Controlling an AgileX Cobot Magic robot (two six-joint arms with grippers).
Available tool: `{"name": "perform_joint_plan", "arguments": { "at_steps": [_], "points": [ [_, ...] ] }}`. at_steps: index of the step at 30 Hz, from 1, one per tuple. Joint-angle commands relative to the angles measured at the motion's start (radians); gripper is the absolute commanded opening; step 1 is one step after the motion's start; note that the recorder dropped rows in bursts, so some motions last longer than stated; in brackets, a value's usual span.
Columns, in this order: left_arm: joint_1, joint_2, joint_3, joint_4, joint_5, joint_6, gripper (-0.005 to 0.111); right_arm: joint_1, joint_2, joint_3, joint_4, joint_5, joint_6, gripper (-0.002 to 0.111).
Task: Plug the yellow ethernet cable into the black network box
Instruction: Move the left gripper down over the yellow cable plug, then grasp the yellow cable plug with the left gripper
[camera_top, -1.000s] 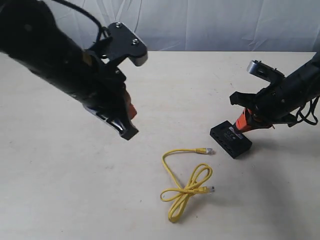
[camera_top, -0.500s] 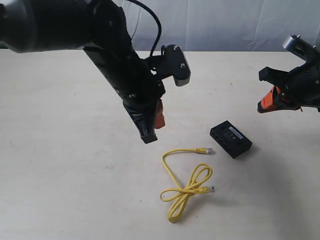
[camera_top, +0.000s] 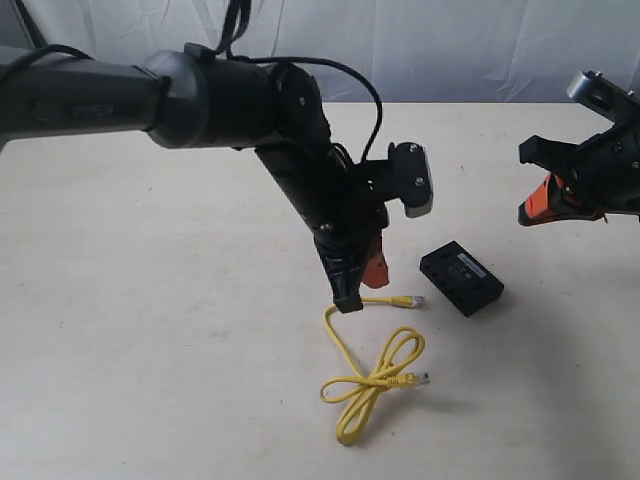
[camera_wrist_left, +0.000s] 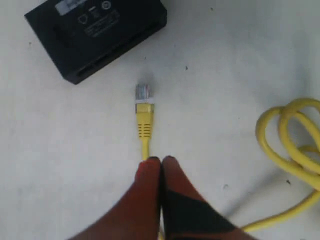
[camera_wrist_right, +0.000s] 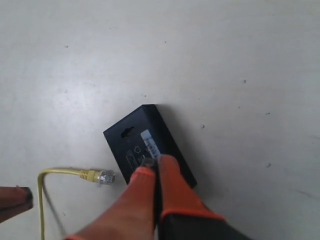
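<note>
1. Exterior view: the yellow ethernet cable (camera_top: 377, 378) lies on the pale surface (camera_top: 150, 350), toward its near edge and about midway between its left and right edges. The cable is knotted into loose loops, and one clear plug (camera_top: 410, 300) points at the black network box (camera_top: 460, 277). The box lies flat just beside that plug, on the side of the right edge, and the two do not touch.
2. In the same view the left pincer (camera_top: 348, 298) points down at the cable's bend behind that plug. I cannot tell whether it touches the cord. The right pincer (camera_top: 530, 212) hangs above the surface near the right edge, well apart from the box.
3. Left wrist view: the left pincer (camera_wrist_left: 160, 161) has its orange tips pressed together with no gap and nothing between them. The cable (camera_wrist_left: 144, 131) runs out from under them to the plug (camera_wrist_left: 143, 91), which stops short of the ported side of the box (camera_wrist_left: 95, 35).
4. Right wrist view: the right pincer (camera_wrist_right: 152, 169) is closed tip to tip and empty, above the box (camera_wrist_right: 135, 140), whose pale label faces up. The plug (camera_wrist_right: 106, 176) lies just beside the box, and the cable (camera_wrist_right: 65, 171) trails away from it
</note>
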Motion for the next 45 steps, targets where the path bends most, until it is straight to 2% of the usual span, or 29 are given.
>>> {"name": "perform_joint_plan", "arguments": {
  "at_steps": [1,6,11,15,24,27,33,36,45],
  "points": [
    [-0.027,0.042,-0.009,-0.016,-0.057,0.056,0.000,-0.005,-0.006,0.005,-0.008,-0.011,0.000,-0.001],
    [-0.029,0.075,-0.045,0.009,-0.020,0.061,0.000,-0.005,-0.006,0.005,-0.008,-0.011,0.000,-0.001],
    [-0.027,0.102,-0.153,0.122,0.150,-0.017,0.000,-0.005,-0.006,0.005,-0.007,-0.020,0.000,-0.001],
    [-0.025,0.151,-0.208,0.133,0.225,-0.022,0.000,-0.005,-0.006,0.005,-0.007,-0.020,0.000,-0.001],
    [-0.027,0.168,-0.213,0.108,0.087,-0.022,0.000,-0.005,-0.006,0.005,-0.005,-0.025,0.000,-0.001],
    [-0.027,0.168,-0.213,0.108,0.094,-0.022,0.006,-0.005,-0.006,0.005,-0.005,-0.032,0.000,-0.001],
    [-0.027,0.168,-0.213,0.108,0.088,-0.013,0.027,-0.005,-0.006,0.005,0.001,-0.038,0.000,-0.001],
    [-0.027,0.168,-0.213,0.108,0.086,-0.011,0.034,-0.005,-0.006,0.005,0.001,-0.038,0.000,-0.001],
    [-0.027,0.209,-0.213,0.108,0.097,-0.011,0.035,-0.005,-0.006,0.005,0.001,-0.041,0.000,-0.001]
  ]
}}
